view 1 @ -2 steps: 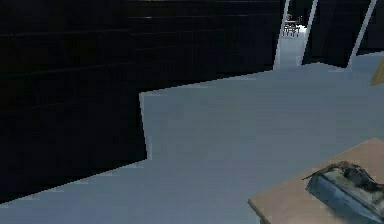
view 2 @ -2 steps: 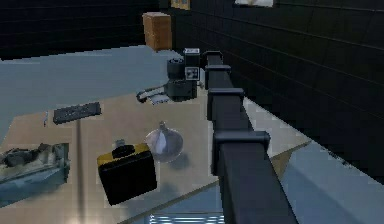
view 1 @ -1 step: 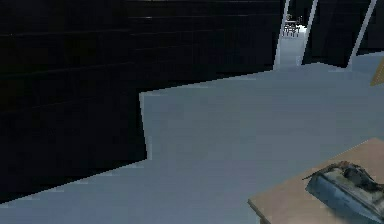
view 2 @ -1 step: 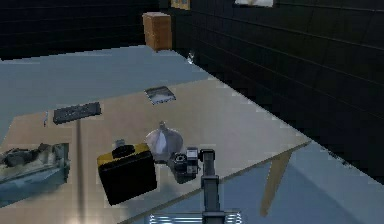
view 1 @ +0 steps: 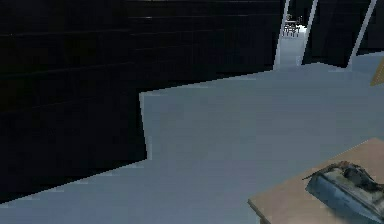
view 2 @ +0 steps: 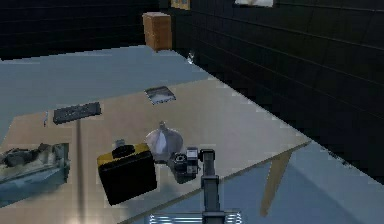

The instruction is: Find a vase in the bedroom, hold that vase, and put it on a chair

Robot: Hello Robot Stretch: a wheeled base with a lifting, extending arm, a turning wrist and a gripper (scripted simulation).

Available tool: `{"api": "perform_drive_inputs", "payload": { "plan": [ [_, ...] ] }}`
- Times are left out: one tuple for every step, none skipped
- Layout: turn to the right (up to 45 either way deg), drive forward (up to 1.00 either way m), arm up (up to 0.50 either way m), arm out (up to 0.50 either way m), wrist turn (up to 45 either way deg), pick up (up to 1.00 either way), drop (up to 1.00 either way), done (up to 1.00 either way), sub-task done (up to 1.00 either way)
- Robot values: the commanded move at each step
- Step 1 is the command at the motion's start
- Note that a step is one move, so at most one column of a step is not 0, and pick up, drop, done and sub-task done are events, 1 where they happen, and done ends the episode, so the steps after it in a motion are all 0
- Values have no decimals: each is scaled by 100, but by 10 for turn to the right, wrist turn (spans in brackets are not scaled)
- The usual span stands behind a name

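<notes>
The step in hand is the second one, taking hold of the vase; as I judge it, the search is already done. In the arm side view the arm [view 2: 211, 198] rises from the bottom edge and ends at the gripper [view 2: 178, 162], low over the near part of a pale wooden table [view 2: 240, 125].

A pale grey vase [view 2: 163, 138], with a round body and a narrow top, stands upright on the table. It is just beyond the fingers, a little toward the view's left. I cannot tell whether the fingers touch it or are only close to it. Because the vase stands on the table right behind them, I also cannot tell whether they grip anything or in what state they are.

A black and yellow box [view 2: 127, 175] stands next to the fingers on the view's left, very near the vase. A grey-blue crumpled heap [view 2: 35, 165] lies well apart from them, farther to the left.

I think the next move calls for a small and exact approach, so that the fingers come around the body of the vase without pushing the box. After that comes a straight lift until the vase hangs clear of the table. Only then is it sensible to drive off and look for a chair.
</notes>
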Motion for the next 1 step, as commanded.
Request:
{"api": "perform_drive_inputs", "payload": {
  "plan": [
    [0, 0, 10, 0, 0, 0, 0, 0, 0]
  ]
}}
